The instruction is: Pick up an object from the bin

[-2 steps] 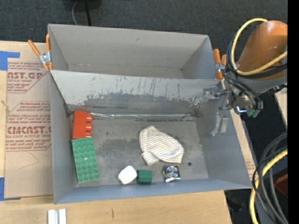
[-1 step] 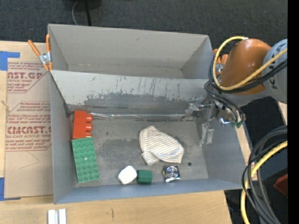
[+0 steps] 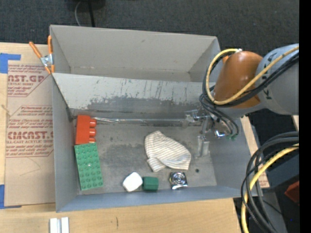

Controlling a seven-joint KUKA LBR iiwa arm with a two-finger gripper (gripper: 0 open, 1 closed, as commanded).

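The gripper (image 3: 203,147) is seen low inside the bin (image 3: 131,47), close to the right wall and above the floor. Whether it is wide or narrow cannot be told from this view. Nothing is seen held in it.

The thing nearest to it is a crumpled cloth (image 3: 166,152), off-white with faint stripes, lying on the floor right of the middle. The gripper is placed just beside the cloth's right edge. Contact between the two cannot be made out.

Three small things are lined up along the near edge:
- a shiny round metal piece (image 3: 178,179), just below the cloth
- a small dark green block (image 3: 150,184), to its left
- a white lump (image 3: 132,182), touching or almost touching that block

Along the left wall an orange block (image 3: 85,129) is set. A flat green studded plate (image 3: 88,166) lies directly below it, running toward the near left corner. Both are well apart from the gripper.

The task is judged to be at an early stage. The arm is lowered into the bin, but no thing is lifted and every thing rests on the floor. A grasp has to be made, probably on the cloth or the metal piece since these lie closest, and the thing then raised clear of the bin.
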